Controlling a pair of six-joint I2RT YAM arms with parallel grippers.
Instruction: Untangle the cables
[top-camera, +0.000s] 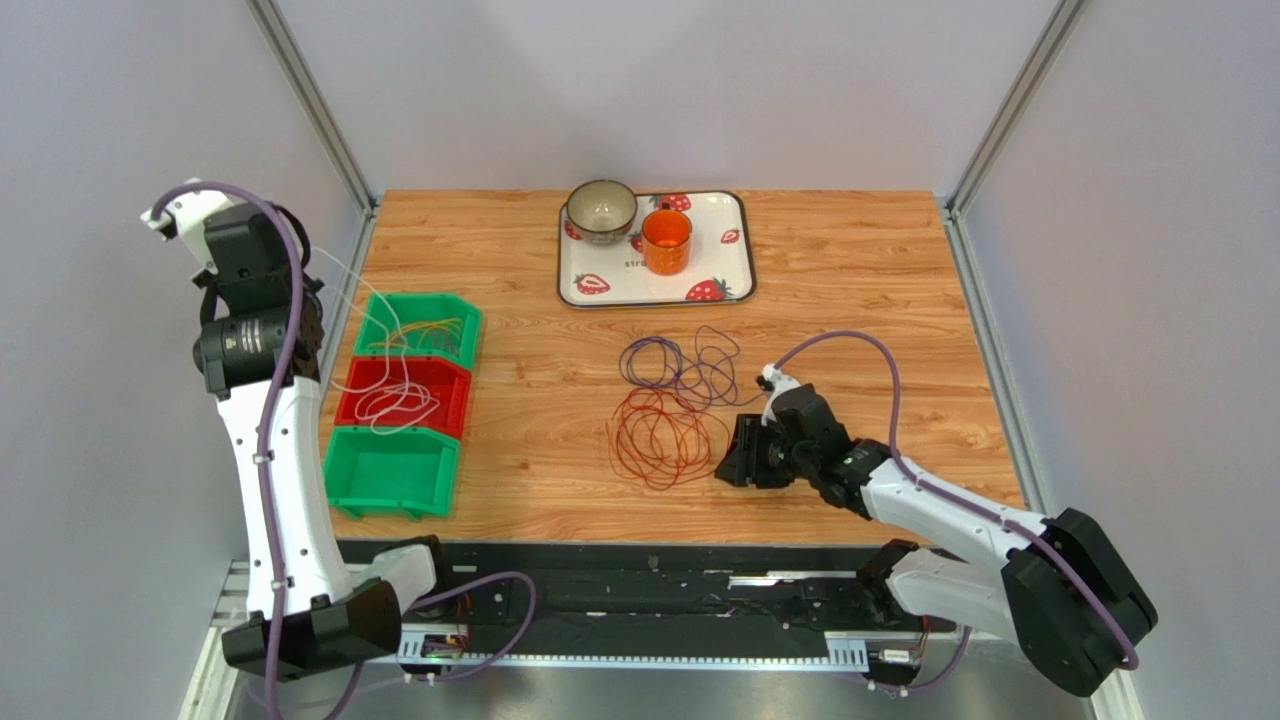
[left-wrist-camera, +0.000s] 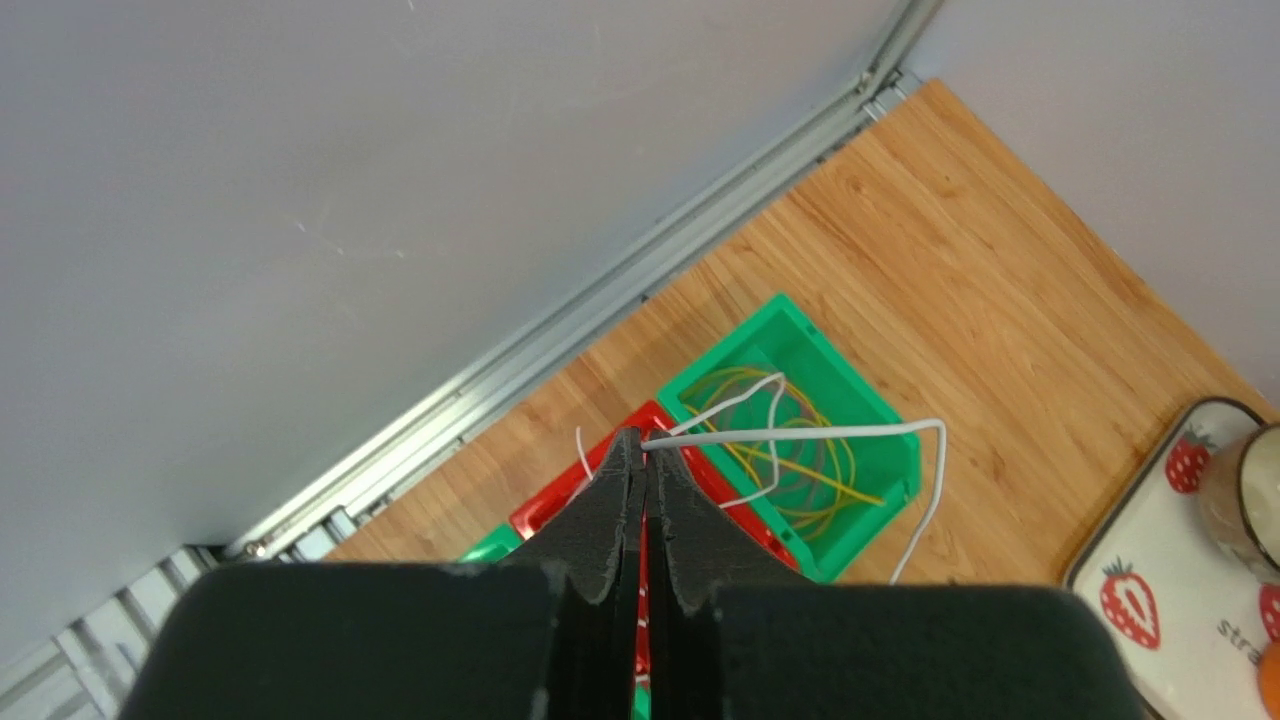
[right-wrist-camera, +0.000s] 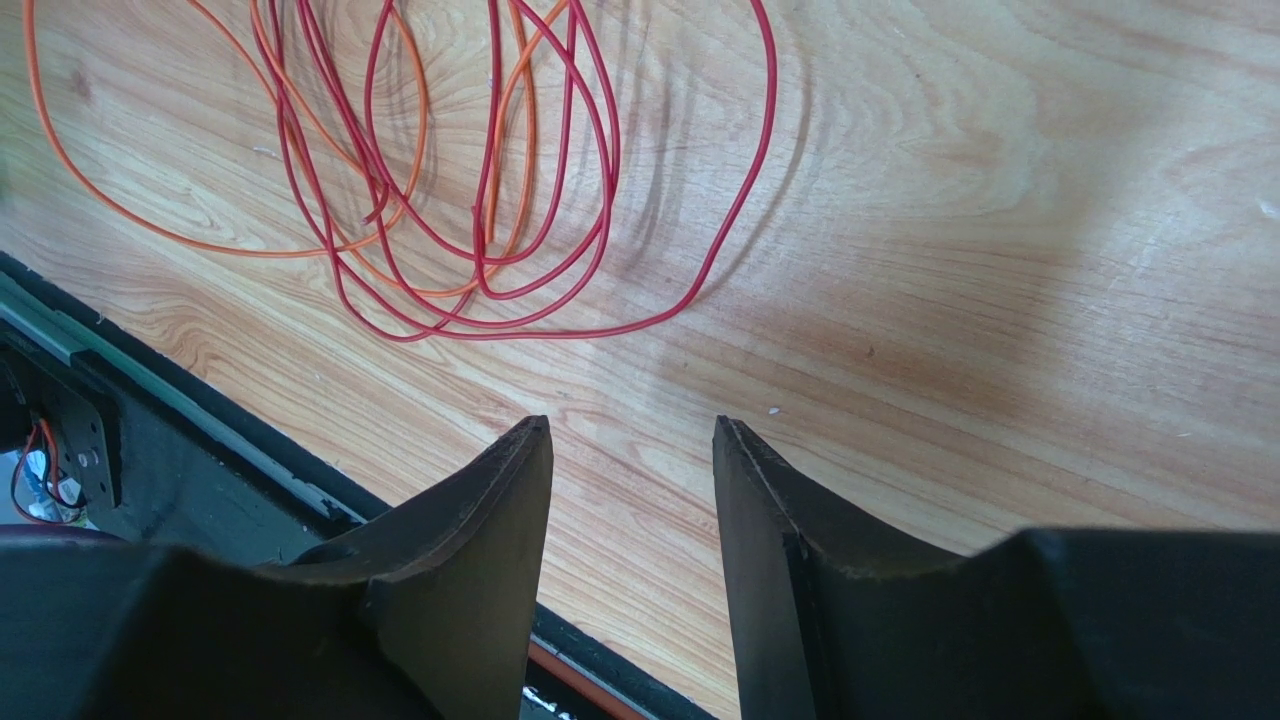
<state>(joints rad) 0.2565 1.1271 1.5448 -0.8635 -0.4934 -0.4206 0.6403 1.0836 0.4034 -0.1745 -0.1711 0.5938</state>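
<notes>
— So, how would those cables have handled?
— Light, limp and springy. Each was thin enough to slip, so a firm pinch on a free outer loop looked best. The left tool (left-wrist-camera: 643, 450), high at upper left, was clenched on the white cable (left-wrist-camera: 812, 434), which trailed toward the green bin (left-wrist-camera: 872, 503) holding a yellow cable (left-wrist-camera: 812, 473).
— And the right tool (right-wrist-camera: 631, 435)?
— Released and empty, low beside the interlaced red cable (right-wrist-camera: 526, 335) and orange cable (right-wrist-camera: 226, 248) on the mid-worktop (top-camera: 872, 300), with the purple cable (top-camera: 672, 365) just above. The tray (top-camera: 736, 263) sat well apart, so nothing seemed to block.
</notes>
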